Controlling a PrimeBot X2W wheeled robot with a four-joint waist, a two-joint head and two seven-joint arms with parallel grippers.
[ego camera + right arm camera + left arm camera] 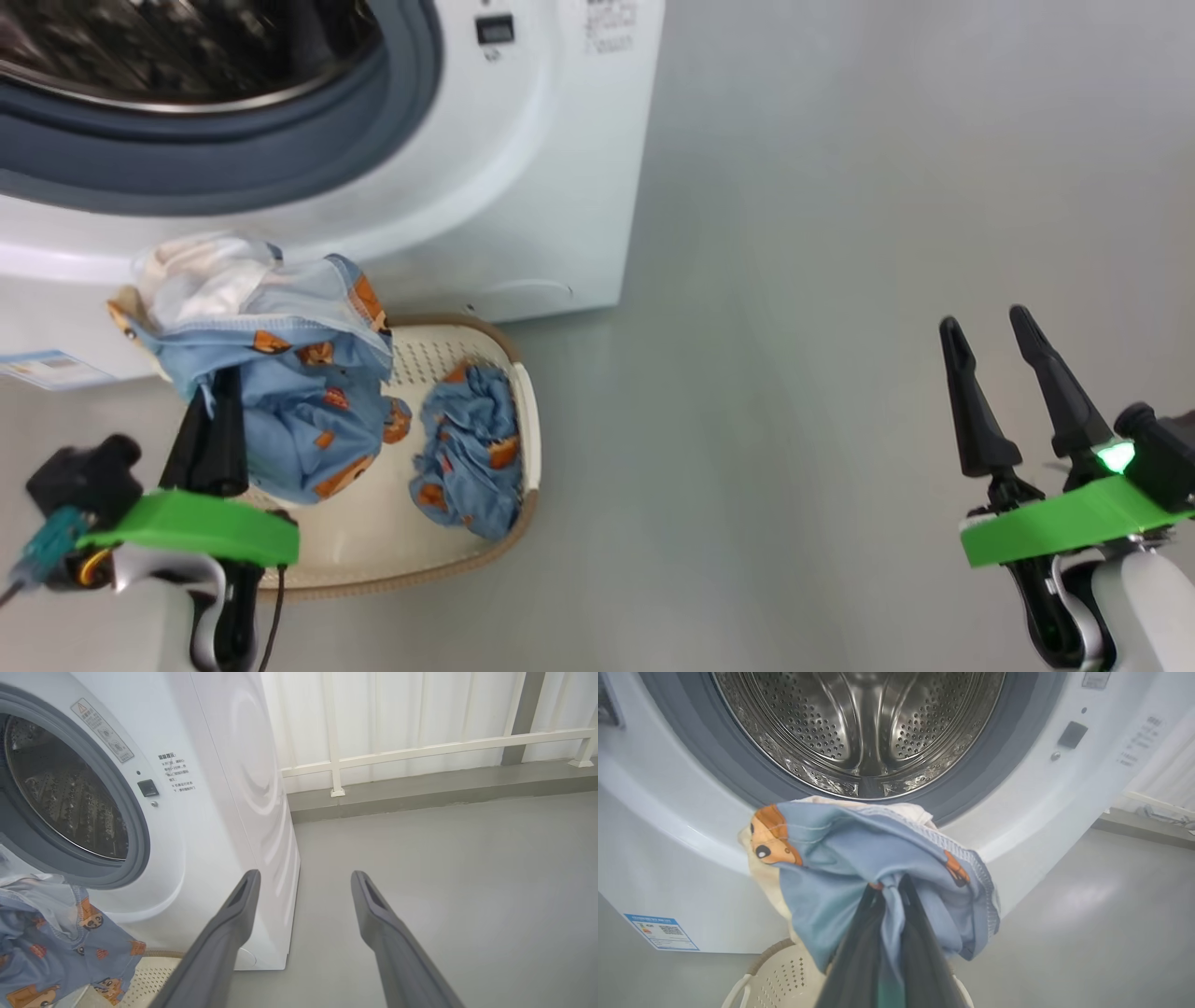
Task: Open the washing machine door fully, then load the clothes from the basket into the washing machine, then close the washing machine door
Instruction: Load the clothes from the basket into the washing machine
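My left gripper (217,397) is shut on a light-blue and cream garment of the clothes (280,373), lifted above the basket (373,551) in front of the washing machine (523,187). The left wrist view has the held garment (859,858) bunched around my fingers (859,952), just below the drum mouth (859,723). A second blue bundle (471,453) lies in the basket. The drum opening with its grey seal (280,140) stands uncovered; the washing machine door is out of view. My right gripper (994,350) hangs open and empty over the floor to the right, and its view shows it as well (303,882).
Grey floor (840,280) spreads right of the machine. A white railing and wall (420,751) stand behind it. A blue label sticker (661,932) sits low on the machine's front, and the basket rim (770,952) shows beneath the held garment.
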